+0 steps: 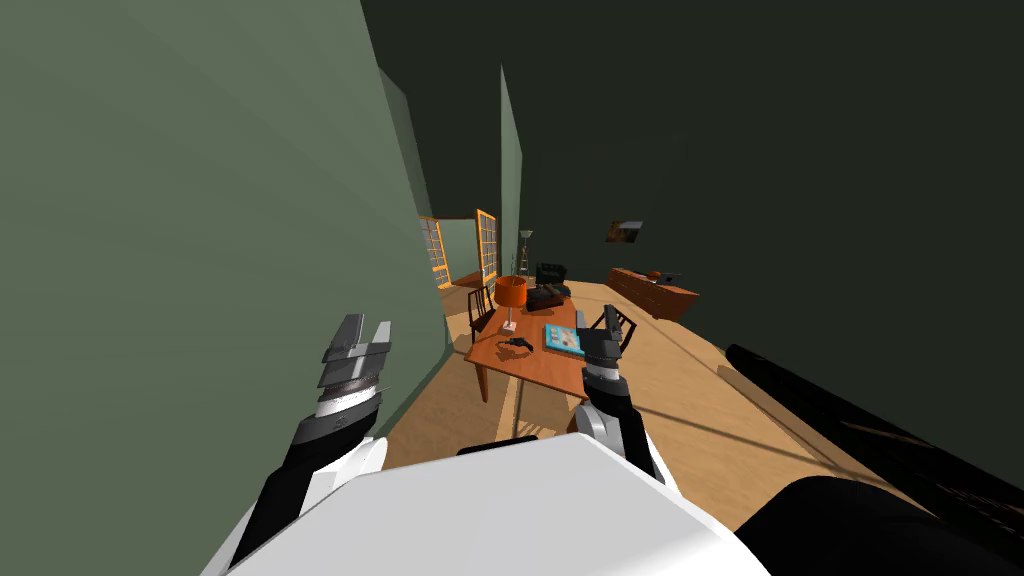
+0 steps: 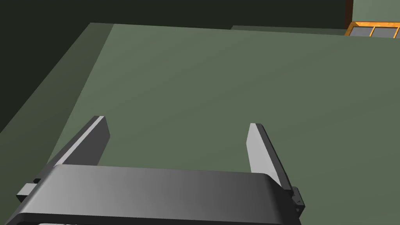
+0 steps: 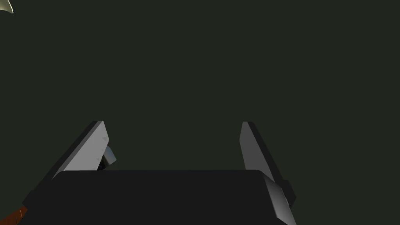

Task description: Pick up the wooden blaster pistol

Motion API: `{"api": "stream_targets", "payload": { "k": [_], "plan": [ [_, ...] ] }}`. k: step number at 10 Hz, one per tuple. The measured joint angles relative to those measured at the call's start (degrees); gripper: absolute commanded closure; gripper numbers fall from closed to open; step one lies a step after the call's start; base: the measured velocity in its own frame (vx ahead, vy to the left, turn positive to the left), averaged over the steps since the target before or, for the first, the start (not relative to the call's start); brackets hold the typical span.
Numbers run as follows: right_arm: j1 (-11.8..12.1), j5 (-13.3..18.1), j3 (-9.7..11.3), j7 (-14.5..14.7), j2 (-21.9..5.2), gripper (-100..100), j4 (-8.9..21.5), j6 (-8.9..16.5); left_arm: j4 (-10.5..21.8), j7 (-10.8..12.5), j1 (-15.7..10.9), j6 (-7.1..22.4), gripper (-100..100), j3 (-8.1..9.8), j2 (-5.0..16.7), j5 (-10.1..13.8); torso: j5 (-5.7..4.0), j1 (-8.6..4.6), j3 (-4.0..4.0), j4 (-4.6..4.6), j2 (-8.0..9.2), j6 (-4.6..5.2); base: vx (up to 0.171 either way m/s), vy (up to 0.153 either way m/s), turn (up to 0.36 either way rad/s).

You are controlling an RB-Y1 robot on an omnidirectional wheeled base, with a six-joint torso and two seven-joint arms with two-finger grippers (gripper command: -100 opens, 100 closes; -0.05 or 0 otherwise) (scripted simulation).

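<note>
Far ahead on the table [image 1: 535, 372], the small dark pistol [image 1: 516, 345] lies between a lamp [image 1: 511, 293] and a book [image 1: 563, 340], flat as far as I can tell. Left gripper [image 1: 365, 330] and right gripper [image 1: 597, 322] gape wide, well apart from it; a hasty reach could topple the lamp.

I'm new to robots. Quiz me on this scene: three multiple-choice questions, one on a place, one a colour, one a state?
1. The pistol lies: A in a basket; B on the table, near the lamp; C on a shelf.
2. The lamp's shade is: A white; B blue; C orange.
3. The left claw and right claw are: A both open; B both shut; C holding the pistol.
B: it rests on the tabletop. C: the shade shows orange. A: each claw's fingers stand apart.
</note>
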Motion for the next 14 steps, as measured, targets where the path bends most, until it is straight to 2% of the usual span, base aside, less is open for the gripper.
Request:
{"api": "stream_targets", "payload": {
  "k": [4, 7, 10, 13, 14],
  "plan": [
    [-2.0, -6.7, -2.7, -1.5, -2.5, -100, 3.6, -3.4, 0.0, 0.0, 0.0, 0.0, 0, 0.00, 0.0, 0.0, 0.00, 0.01, 0.06, 0.02, 0.10, -0.01, -0.025, 0.008, 0.106],
    [-2.9, -10.9, -3.8, -2.3, -3.3, -100, 5.6, -5.1, 0.0, 0.0, 0.0, 0.0, 0, 0.00, 0.0, 0.0, 0.00, 0.00, 0.03, 0.01, 0.04, 0.01, -0.012, 0.006, 0.097],
    [-4.8, -15.7, -5.7, -3.6, -4.6, -100, 9.1, -7.5, 0.0, 0.0, 0.0, 0.0, 0, 0.00, 0.0, 0.0, 0.00, -0.01, 0.02, 0.01, 0.03, -0.01, -0.011, 0.003, 0.084],
    [-5.7, -20.7, -6.9, -4.7, -5.3, -100, 11.4, -9.5, 0.0, 0.0, 0.0, 0.0, 0, 0.00, 0.0, 0.0, 0.00, -0.01, 0.01, 0.01, 0.02, 0.01, -0.007, 0.003, 0.112],
    [-6.8, -22.4, -7.7, -5.2, -5.7, -100, 12.9, -10.3, 0.0, 0.0, 0.0, 0.0, 0, 0.00, 0.0, 0.0, 0.00, -0.02, 0.00, 0.00, 0.01, -0.01, -0.004, 0.001, 0.088]
  ]
}}
